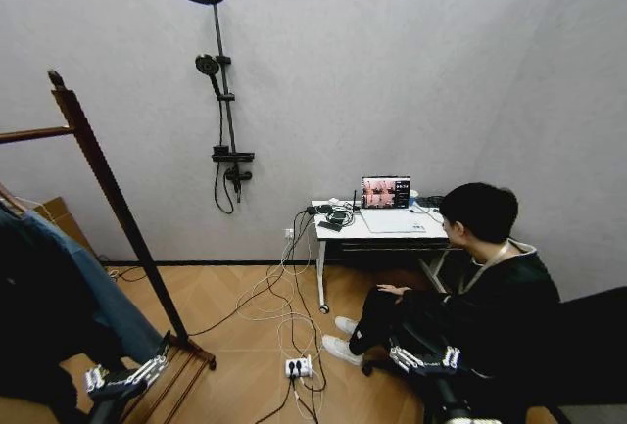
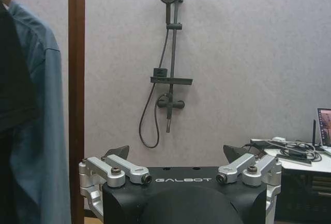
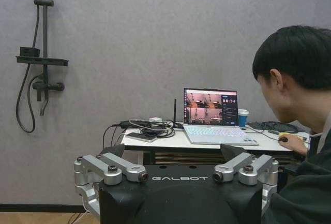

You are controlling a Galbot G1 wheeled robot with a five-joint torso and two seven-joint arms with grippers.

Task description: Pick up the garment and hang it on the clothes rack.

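Both end effectors, left (image 1: 125, 381) and right (image 1: 425, 357), hang low, open and empty. The garment (image 1: 103, 292) already hangs on the rack (image 1: 116, 204), so the job looks done.

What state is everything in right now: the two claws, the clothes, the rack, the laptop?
Left claw: open, empty, low beside the rack's base.
Right claw: open, empty, low near the seated person.
Garment: hanging at the clothes rack.
Clothes rack: standing upright on the floor.
Black garment: hanging beside the blue one.
Laptop: lid open, screen lit.
Power strip: on the floor, plugs inserted.
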